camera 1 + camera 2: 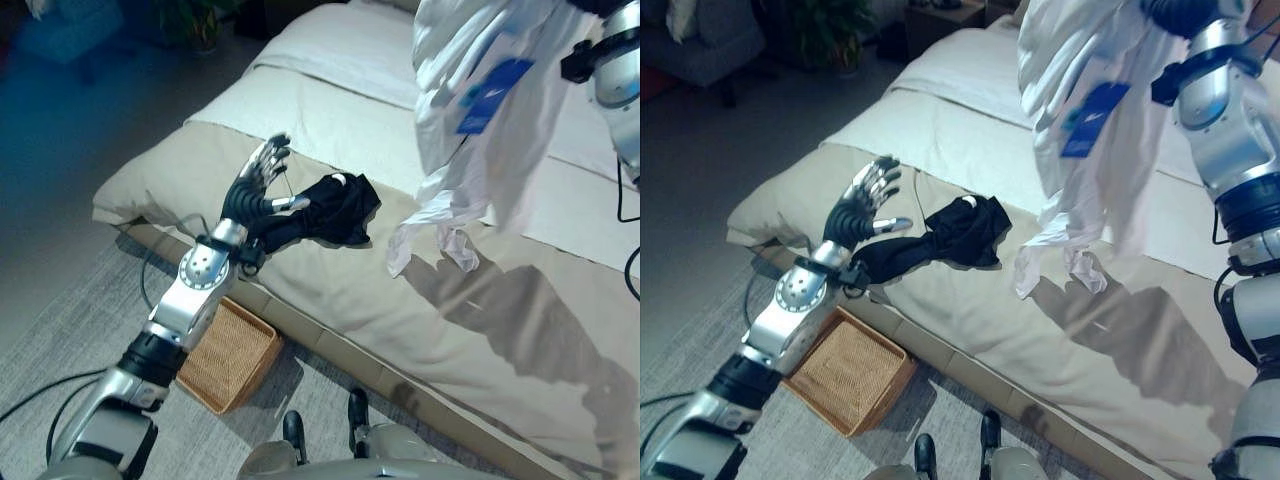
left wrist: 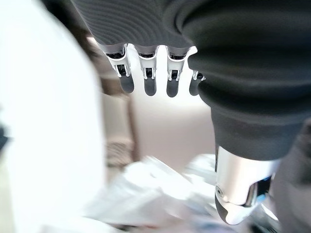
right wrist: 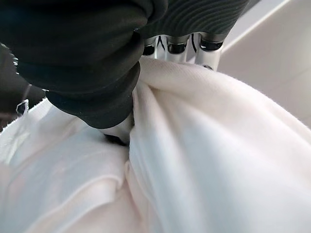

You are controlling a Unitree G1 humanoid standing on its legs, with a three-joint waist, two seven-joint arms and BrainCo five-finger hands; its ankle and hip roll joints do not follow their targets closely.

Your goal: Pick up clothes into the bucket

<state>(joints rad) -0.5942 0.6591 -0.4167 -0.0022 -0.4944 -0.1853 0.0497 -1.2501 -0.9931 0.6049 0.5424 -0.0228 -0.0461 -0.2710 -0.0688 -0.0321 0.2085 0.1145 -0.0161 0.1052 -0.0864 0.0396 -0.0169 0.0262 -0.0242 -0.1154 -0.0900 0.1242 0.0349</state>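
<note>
Wicker basket (image 1: 232,355) sits below the spread-fingered left hand (image 1: 258,185); right hand (image 3: 121,73) clamps white garment (image 1: 1090,110).

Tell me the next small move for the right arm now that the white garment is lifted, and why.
Probably swing the right hand leftward and down toward the wicker basket. Its fingers are curled into the white garment, which hangs clear above the bed, while the basket sits on the floor beside the bed. The left hand, open, is moving above the bed near the black garment.
</note>
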